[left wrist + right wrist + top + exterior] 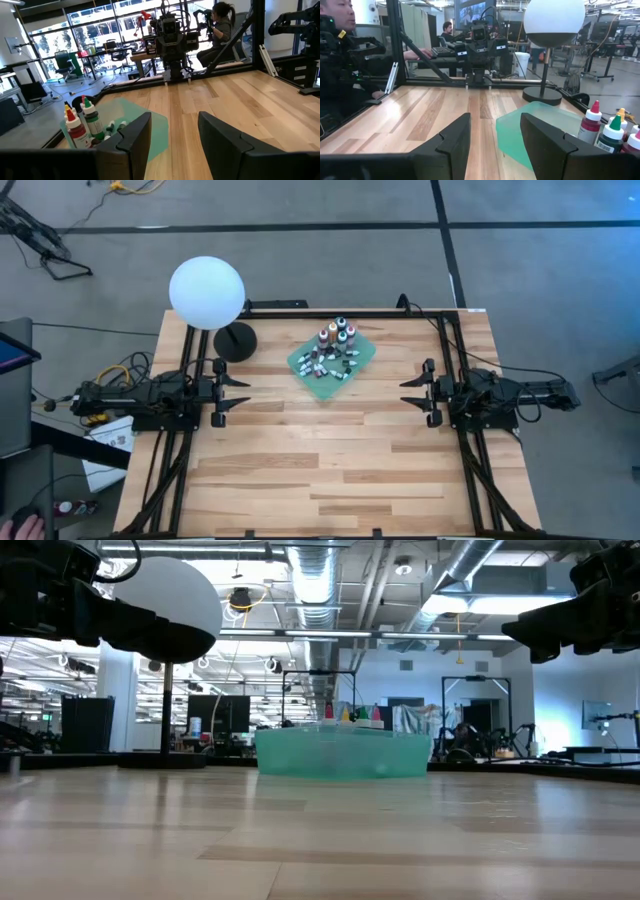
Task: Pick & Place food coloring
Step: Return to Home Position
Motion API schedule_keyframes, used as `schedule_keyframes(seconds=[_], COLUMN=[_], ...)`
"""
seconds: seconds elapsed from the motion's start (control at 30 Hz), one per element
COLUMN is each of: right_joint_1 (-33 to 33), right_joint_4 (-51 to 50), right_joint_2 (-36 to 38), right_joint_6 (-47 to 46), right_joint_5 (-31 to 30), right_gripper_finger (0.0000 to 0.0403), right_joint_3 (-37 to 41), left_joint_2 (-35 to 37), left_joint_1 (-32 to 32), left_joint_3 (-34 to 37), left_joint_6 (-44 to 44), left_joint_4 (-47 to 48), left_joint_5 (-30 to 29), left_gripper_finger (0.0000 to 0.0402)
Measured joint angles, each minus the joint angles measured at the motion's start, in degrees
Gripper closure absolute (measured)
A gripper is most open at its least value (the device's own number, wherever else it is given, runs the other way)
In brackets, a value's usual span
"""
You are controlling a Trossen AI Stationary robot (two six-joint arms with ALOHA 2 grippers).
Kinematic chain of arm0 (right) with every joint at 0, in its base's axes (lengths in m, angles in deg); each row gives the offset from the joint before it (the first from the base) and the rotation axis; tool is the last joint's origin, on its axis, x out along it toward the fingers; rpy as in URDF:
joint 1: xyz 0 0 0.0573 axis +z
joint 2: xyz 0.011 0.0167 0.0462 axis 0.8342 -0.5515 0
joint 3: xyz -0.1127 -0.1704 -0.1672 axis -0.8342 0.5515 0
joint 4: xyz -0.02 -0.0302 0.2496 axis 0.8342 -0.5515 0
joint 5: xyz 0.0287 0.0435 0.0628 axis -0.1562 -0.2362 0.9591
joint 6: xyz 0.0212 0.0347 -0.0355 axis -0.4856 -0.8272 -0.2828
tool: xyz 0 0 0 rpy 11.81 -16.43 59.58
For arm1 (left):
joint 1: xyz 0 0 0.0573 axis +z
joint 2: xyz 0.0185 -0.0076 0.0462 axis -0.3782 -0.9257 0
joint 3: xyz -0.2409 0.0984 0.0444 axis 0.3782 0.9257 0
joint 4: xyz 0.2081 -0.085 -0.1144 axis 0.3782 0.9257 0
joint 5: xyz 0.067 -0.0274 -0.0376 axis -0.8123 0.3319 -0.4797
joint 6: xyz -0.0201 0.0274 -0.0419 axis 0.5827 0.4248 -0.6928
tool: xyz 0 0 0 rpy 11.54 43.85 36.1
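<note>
The left jaws stand partly open and empty over the tabletop's (320, 465) left side. The right jaws, equally open and empty, face them from the right. Between them, nearer the far edge, the food coloring bottles (335, 345) sit gathered in a green bin (320, 386), beside a white globe lamp (207, 292).

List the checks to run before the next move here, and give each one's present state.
1. Left tool open and empty: ok.
2. Right tool open and empty: ok.
3. Both tools apart from the bin: ok, one at each side of the table.
4. Bottles inside the bin, none loose on the table: ok.
5. Bottle count: cannot tell, they crowd together.
</note>
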Motion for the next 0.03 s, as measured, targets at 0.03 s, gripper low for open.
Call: schedule_keyframes(seconds=[0.03], right_joint_1=[0.0], right_joint_4=[0.0], right_joint_2=[0.0], right_joint_6=[0.0], right_joint_5=[0.0], right_gripper_finger=[0.0238], right_joint_3=[0.0], left_joint_2=[0.0], left_joint_1=[0.0], left_joint_3=[0.0], left_joint_6=[0.0], left_joint_4=[0.0], left_joint_5=[0.0], left_gripper_finger=[0.0244])
